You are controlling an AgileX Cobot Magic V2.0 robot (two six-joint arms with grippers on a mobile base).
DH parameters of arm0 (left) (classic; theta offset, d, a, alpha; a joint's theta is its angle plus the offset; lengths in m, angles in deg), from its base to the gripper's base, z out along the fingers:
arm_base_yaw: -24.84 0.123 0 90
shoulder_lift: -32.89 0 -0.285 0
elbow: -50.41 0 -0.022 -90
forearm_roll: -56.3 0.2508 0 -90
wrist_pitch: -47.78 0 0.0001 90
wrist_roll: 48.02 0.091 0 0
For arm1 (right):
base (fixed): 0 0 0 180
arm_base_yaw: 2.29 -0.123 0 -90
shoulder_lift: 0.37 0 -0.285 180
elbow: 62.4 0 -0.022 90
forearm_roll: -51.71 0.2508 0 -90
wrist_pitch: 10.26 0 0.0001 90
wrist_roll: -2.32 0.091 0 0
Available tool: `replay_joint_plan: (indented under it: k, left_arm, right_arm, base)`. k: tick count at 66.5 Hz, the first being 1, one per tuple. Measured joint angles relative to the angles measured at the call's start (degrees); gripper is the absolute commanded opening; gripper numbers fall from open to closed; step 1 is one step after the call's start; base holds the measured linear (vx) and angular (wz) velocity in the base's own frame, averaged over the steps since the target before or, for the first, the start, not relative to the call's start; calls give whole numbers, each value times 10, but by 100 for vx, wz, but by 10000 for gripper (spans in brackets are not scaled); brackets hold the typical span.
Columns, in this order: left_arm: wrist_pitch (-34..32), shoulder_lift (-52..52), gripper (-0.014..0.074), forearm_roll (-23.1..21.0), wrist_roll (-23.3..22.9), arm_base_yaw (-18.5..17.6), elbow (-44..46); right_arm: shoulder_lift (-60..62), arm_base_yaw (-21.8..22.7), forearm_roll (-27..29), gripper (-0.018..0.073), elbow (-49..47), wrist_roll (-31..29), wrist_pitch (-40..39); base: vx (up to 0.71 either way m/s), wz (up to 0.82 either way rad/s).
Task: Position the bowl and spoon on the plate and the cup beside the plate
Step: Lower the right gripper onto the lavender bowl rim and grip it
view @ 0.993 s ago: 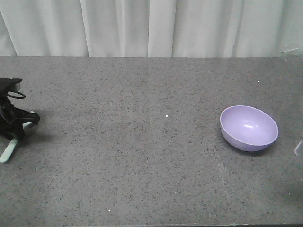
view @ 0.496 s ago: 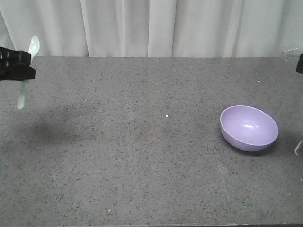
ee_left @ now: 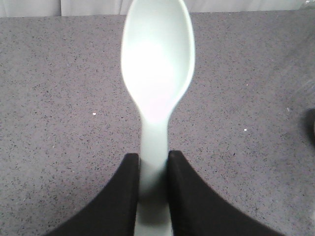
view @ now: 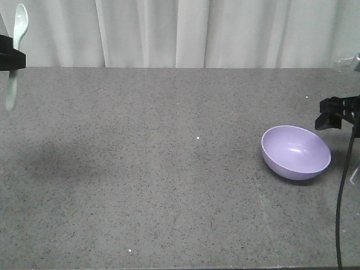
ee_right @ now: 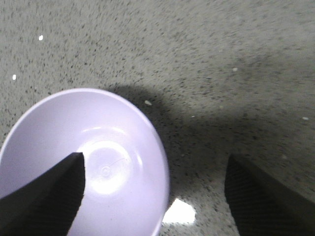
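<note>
Left gripper point(ee_left: 153, 158) is clamped on the handle of the spoon point(ee_left: 156, 83), holding it upright with the scoop on top, in the air over the far left of the worktop point(view: 169, 169). Right gripper point(ee_right: 155, 158) hangs with jaws apart astride the rim of the bowl point(view: 295, 152), which sits on the right side of the worktop. One finger is over the bowl's inside and the other is outside it.
</note>
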Motion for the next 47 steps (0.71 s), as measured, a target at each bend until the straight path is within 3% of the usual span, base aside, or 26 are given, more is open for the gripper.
replay_joint_plan:
  k: [26,35,47]
  left_arm:
    - [1,0,-8,0,0,0,0]
    - [1,0,-8,0,0,0,0]
    - [1,0,-8,0,0,0,0]
  right_arm:
    - [-85,0,28,539,0,-46,12]
    - [-101,0,28,383,0,-50,26]
    - [-102,0,28,18,-2,-50,27]
  base:
    - [0,0]
    - [0,0]
    - [0,0]
